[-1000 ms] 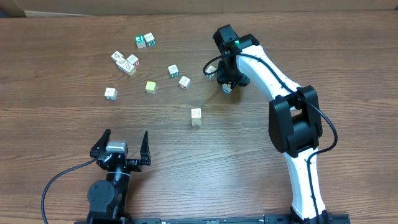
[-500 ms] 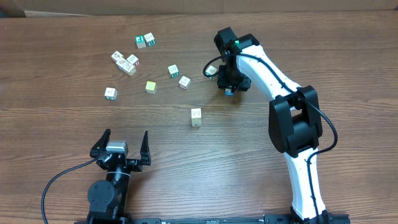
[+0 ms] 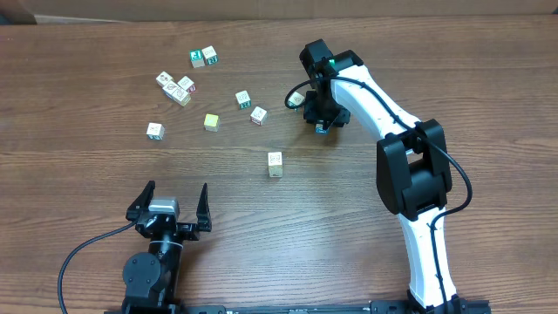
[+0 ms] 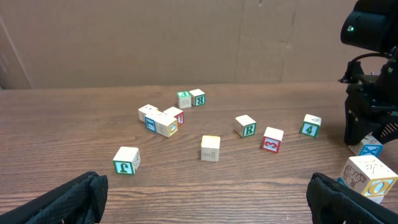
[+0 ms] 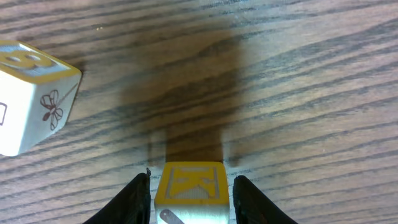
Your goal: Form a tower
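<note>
Tower (image 3: 275, 163) stands well apart from right fingers (image 5: 134, 200) flanking a K cube (image 5: 189, 183).

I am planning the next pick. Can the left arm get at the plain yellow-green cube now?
Probably yes. The yellow-green cube stands alone, apart from its neighbours, ahead of the open left tool, with only bare table between them. Whether it stretches that far I cannot tell.
</note>
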